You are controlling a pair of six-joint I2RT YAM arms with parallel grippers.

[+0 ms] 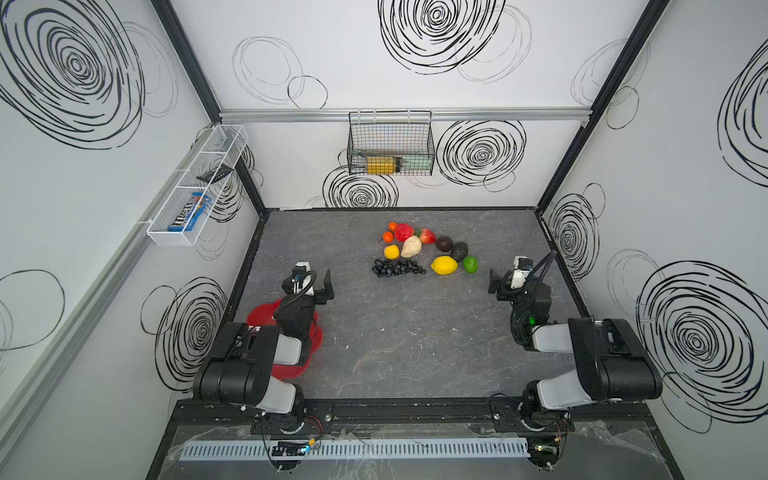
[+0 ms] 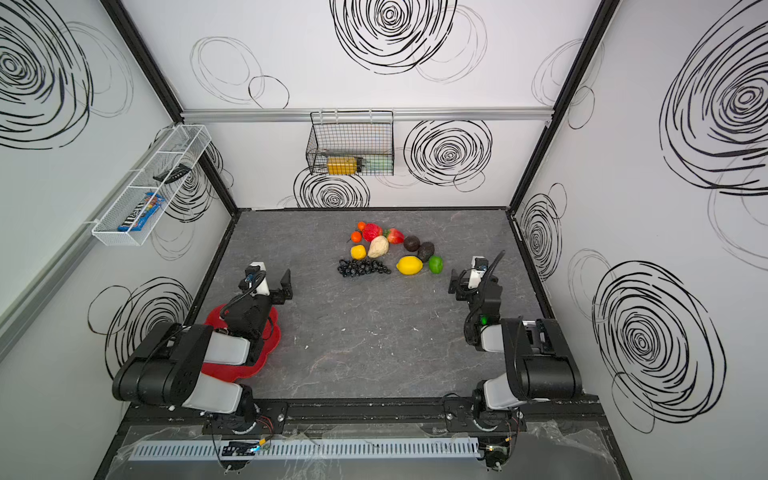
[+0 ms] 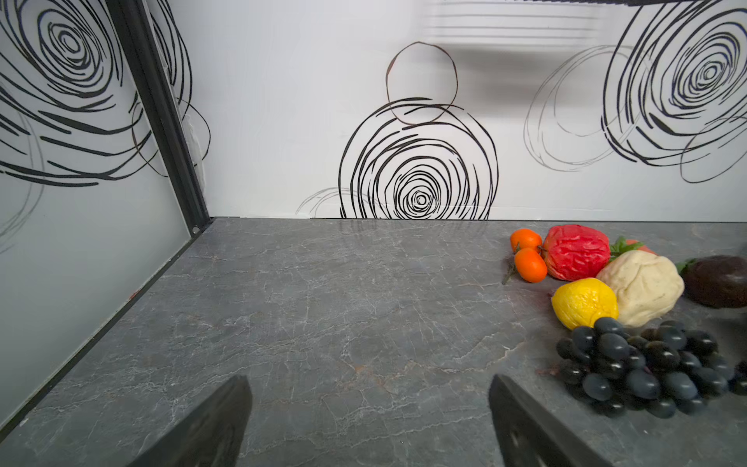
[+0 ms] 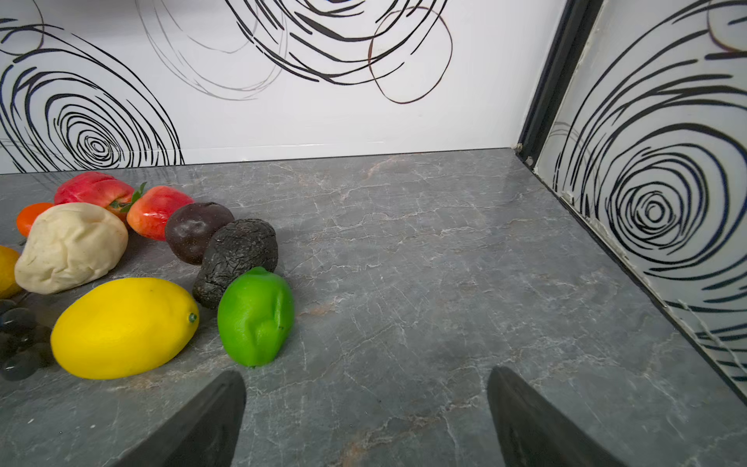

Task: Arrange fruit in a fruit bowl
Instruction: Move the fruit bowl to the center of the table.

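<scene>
Across both top views, the fruit (image 1: 424, 249) lies clustered at upper centre of the grey worktop (image 1: 407, 340), all of it outside the red bowl (image 1: 318, 338), which sits lower left, largely hidden under the left arm (image 1: 249, 361). The left pincer (image 1: 322, 286) and right pincer (image 1: 496, 284) flank the pile.

From the left wrist, that pincer stands spread and empty over bare worktop, with the grape bunch (image 3: 646, 368) at lower right.

From the right wrist, the pincer is likewise spread and empty, with the lime (image 4: 255, 317) and lemon (image 4: 123, 327) at lower left.

No piece seems moved yet. Next, I judge, a pincer must reach a nearby piece, close on it and carry it to the bowl.
</scene>
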